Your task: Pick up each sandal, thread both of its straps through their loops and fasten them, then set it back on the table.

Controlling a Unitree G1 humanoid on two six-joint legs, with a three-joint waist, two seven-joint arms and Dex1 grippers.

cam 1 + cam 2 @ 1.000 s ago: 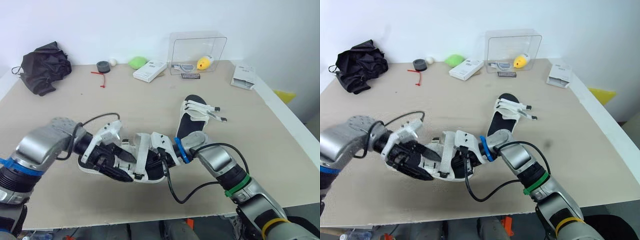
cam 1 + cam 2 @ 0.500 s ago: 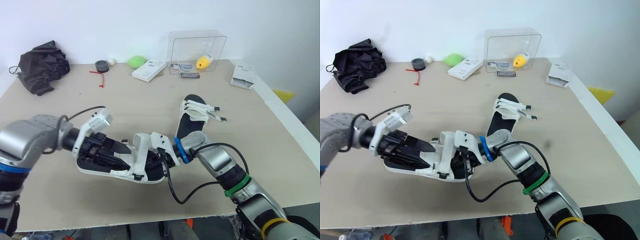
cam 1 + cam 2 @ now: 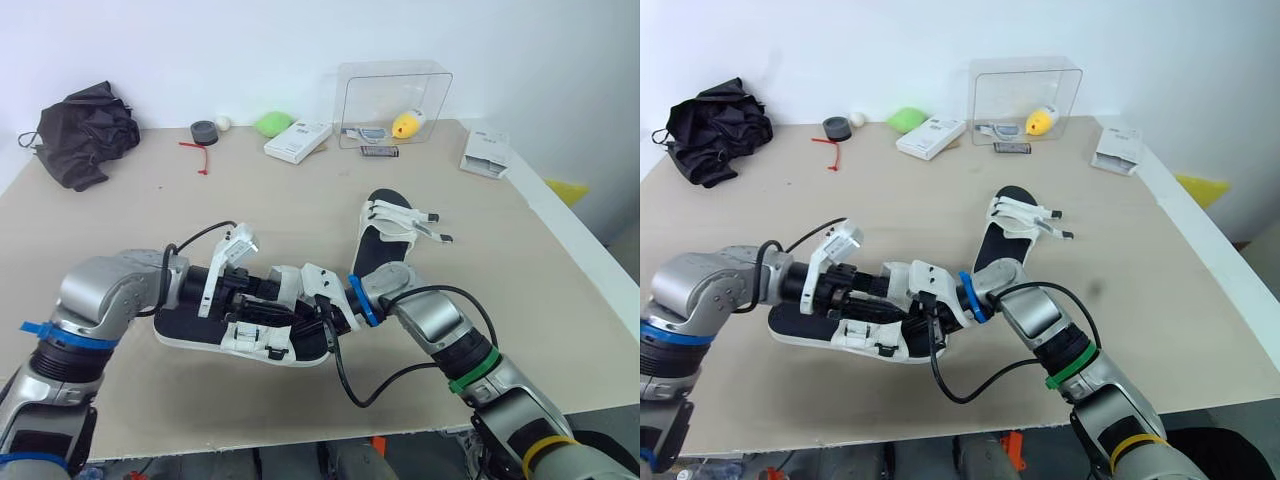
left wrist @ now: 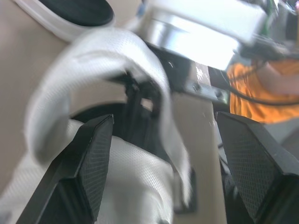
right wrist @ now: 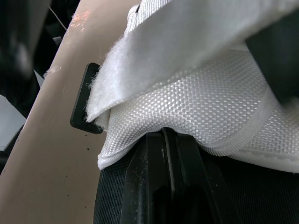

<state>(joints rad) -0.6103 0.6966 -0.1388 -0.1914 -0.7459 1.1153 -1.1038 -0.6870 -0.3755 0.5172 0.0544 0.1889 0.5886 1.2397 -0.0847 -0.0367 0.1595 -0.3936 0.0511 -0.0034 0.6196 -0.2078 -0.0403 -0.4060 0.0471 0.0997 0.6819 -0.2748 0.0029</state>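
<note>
Near sandal (image 3: 190, 335) at 6 o'clock of table (image 3: 300, 205) judged light — strap (image 4: 93, 60) limp, best pinched near tip. Left gripper (image 4: 163, 119) jaws spread astride strap; right gripper (image 3: 305, 318) hold cannot be told.

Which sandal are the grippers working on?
The near sandal, lying crosswise in front, with the left gripper and right gripper at its straps. The far sandal lies farther back.
</note>
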